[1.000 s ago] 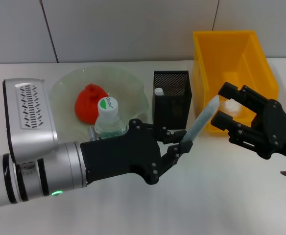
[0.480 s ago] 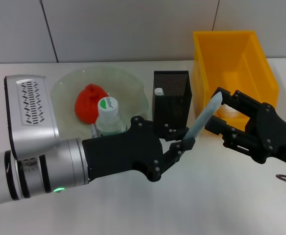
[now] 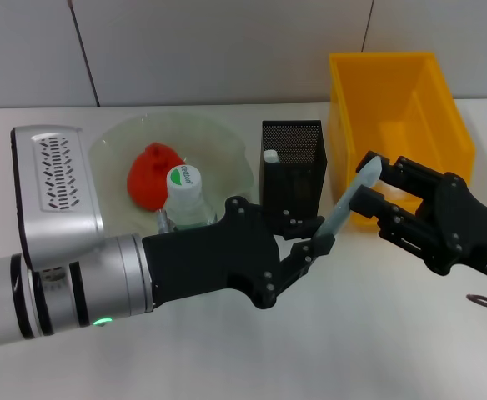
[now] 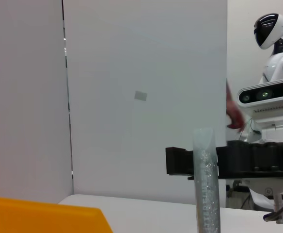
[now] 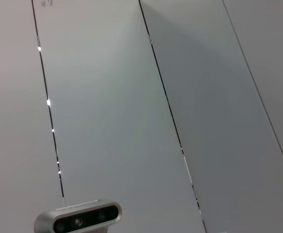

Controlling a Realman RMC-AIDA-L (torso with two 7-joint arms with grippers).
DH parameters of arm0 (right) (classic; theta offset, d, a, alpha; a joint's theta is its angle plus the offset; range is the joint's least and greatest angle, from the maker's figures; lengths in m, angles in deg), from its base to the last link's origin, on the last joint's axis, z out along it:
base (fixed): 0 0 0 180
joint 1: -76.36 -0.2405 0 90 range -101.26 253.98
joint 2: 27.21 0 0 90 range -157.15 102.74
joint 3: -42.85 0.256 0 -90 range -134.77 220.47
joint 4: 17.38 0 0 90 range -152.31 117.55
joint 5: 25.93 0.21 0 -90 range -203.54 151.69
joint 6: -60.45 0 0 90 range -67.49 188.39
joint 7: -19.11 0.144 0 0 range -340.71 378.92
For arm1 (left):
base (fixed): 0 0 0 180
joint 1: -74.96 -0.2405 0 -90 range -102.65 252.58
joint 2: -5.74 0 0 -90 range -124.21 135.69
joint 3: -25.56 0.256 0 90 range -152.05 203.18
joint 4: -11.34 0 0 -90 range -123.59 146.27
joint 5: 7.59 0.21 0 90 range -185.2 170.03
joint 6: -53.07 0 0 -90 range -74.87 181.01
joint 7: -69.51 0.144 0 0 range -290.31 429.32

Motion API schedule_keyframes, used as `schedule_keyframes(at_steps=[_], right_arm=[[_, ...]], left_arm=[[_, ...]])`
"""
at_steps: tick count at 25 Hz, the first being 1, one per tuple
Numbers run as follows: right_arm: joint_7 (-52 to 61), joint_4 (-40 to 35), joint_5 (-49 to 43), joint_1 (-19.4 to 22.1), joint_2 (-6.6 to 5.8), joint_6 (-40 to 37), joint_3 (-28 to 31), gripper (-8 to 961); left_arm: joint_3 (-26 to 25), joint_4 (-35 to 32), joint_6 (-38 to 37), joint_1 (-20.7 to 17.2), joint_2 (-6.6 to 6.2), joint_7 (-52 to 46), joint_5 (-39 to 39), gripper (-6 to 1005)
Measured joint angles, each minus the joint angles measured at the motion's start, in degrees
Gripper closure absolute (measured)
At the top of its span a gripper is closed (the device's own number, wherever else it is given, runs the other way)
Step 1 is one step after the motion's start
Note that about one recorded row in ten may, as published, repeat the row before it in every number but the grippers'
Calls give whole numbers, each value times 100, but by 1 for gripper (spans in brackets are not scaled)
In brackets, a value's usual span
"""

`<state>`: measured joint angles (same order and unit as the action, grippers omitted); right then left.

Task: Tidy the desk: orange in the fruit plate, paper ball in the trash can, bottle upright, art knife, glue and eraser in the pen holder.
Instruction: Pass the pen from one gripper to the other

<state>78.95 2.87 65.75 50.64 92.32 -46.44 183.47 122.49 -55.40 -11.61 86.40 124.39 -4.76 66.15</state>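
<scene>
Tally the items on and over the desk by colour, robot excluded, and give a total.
Orange or yellow: 2, orange, trash can
Black: 1, pen holder
Clear or pale: 5, fruit plate, bottle, art knife, stick in holder, paper ball in the trash can
Total: 8

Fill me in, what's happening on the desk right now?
The left gripper is shut on the lower end of a pale art knife, holding it tilted in the air in front of the black mesh pen holder. The right gripper has its open fingers around the knife's upper tip, so this looks like a hand-over. The orange lies in the fruit plate, the bottle stands upright, and a white object shows inside the pen holder. The yellow bin stands behind.
</scene>
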Motion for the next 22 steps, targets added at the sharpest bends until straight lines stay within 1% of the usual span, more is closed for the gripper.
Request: schedule_keyframes(at_steps=[9,22], right_arm=[[0,-66,12,-52,1,56,-18,503],[0,-101,-3,-84,1,124,-18,553]], left_arm=[[-4,2,0,13,0,0,0,858],[-8,12,33,77,0,0,0,859]])
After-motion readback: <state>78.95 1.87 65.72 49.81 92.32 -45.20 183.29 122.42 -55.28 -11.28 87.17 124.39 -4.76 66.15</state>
